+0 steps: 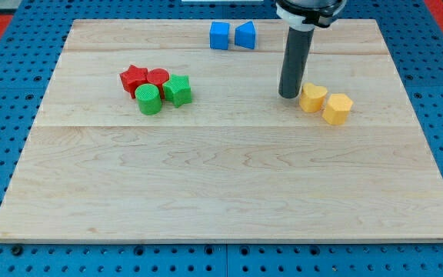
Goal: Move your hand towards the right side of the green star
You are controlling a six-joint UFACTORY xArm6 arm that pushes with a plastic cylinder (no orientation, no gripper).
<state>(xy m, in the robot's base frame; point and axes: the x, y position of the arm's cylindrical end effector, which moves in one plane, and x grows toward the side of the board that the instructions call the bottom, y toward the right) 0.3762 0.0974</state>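
The green star (178,90), small, rigid and likely light enough to slide at a nudge on its bare right face, sits touching the green cylinder (149,99) and red cylinder (158,78) on the desk (221,185), my tip (288,95) well to its right beside the yellow heart (312,98); no jaws here, only a rod.

The visible part of the arm consists of two sections. The upper section, cut off by the view's top edge, is a wide black collar with a white rim or band showing along its lower curve. Below it hangs a straight cylindrical rod, dark grey to black, with a smooth matte surface and a faint vertical highlight along its length. The rod keeps one diameter from collar to base. My tip (289,95) is a flat, round end of the same dark colour. No cables, screws or printed markings can be made out on the rod or collar at this resolution
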